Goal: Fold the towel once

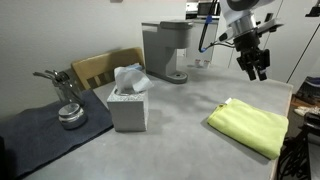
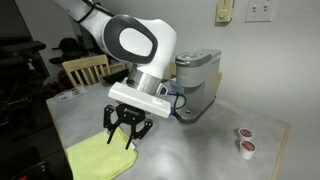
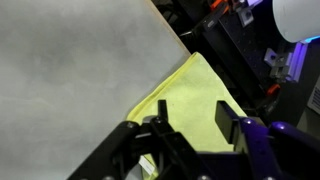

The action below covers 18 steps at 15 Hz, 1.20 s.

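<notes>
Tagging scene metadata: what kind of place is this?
Probably an office or lab break area: a pod coffee maker and coffee pods on a grey table, a tissue box, and a wooden chair behind.

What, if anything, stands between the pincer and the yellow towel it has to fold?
Nothing visible does. The open pincer hangs above the yellow towel with only air between them. The tissue box and the coffee machine stand well off to the side.
</notes>
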{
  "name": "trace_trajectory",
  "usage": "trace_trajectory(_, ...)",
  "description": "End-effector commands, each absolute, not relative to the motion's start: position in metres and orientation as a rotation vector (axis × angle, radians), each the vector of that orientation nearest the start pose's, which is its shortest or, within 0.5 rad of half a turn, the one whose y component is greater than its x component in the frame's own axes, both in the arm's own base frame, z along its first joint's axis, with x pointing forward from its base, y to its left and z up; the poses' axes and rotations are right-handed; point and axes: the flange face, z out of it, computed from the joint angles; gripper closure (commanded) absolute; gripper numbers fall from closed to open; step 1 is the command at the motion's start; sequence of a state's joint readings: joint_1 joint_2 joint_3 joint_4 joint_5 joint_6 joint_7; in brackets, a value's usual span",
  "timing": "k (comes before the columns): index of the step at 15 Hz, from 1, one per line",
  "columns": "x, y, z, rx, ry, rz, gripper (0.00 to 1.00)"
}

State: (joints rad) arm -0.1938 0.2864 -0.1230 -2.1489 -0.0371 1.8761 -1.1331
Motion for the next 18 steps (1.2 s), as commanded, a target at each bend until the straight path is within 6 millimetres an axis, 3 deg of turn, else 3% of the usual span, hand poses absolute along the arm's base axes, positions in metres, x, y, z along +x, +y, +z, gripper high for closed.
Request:
trace_trajectory(1,0.486,-0.172,0.248,-2.473,-1.172,0.698,0.14)
trace_trajectory(3,0.487,-0.172,0.271,-2.461,-1.137,0.741,0.0)
trace_trajectory(11,0.492,-0.169,0.375,-2.487,-0.894,0.857,0.0)
trace_trajectory(15,0.492,-0.163,0.405,-2.561,-0.708,0.861,0.0)
trace_trajectory(18,0.493,-0.151,0.416,-2.667,-0.521,0.782,0.0)
